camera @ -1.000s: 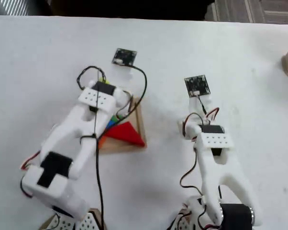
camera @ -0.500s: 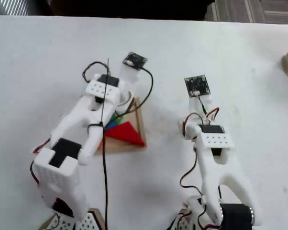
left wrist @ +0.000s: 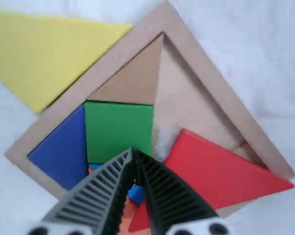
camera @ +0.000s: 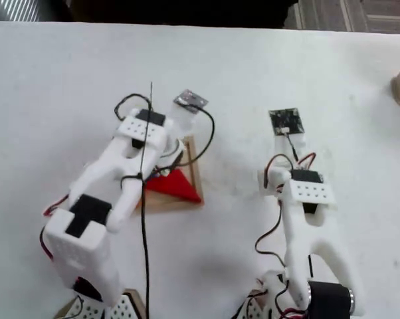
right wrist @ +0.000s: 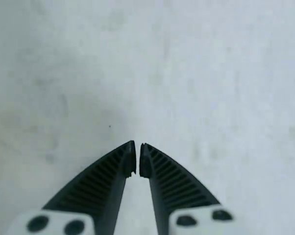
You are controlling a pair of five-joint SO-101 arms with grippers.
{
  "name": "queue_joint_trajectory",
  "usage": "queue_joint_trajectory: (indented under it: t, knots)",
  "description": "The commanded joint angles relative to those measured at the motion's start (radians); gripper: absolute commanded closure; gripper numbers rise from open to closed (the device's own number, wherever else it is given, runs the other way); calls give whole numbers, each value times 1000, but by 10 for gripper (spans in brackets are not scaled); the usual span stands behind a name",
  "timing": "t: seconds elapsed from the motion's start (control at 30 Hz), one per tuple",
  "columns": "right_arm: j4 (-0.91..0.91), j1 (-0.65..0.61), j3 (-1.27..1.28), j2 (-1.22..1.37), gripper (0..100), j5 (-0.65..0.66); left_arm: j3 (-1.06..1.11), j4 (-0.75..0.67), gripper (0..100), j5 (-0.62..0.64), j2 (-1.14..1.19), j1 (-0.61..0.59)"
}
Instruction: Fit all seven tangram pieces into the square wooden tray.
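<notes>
1. The left claw hangs over the square wooden tray, clenched with nothing between its jaws. Its tips are above the edge of the green square.
2. The yellow triangle lies outside the tray on the counter. It is across the green square from the claw tips and just past the rim. Its long edge runs roughly along that rim.
3. Bare wood shows inside the tray between the green square and the corner nearest the yellow triangle, which looks like room for it.
4. The left arm is much the nearer one. The right claw is well to the right of the tray over bare counter, clenched on nothing.
5. Count: one tray and two arms.
6. Pieces I can make out:
   - one yellow triangle, outside the tray;
   - one green square;
   - one blue triangle;
   - one red triangle, with a corner that seems to ride on the rim;
   - an orange sliver and a small blue bit under the claw, too hidden to tell their shapes.
7. That makes six pieces, and I cannot find a seventh.
</notes>
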Motion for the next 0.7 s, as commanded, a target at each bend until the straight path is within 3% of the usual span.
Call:
queue_joint_trajectory:
  t: [0.0, 0.27, 0.5, 0.67]
  knots:
    - [87, 90, -71, -39, 981, -8, 114, -161, 978, 11, -148, 36]
    - [82, 143, -49, -30, 981, 0, 170, -336, 977, 49, -205, 41]
    - [65, 194, 31, -28, 981, 144, 161, -512, 977, 288, -94, 54]
    - [64, 185, 38, -28, 981, 170, 132, -499, 978, 245, -53, 58]
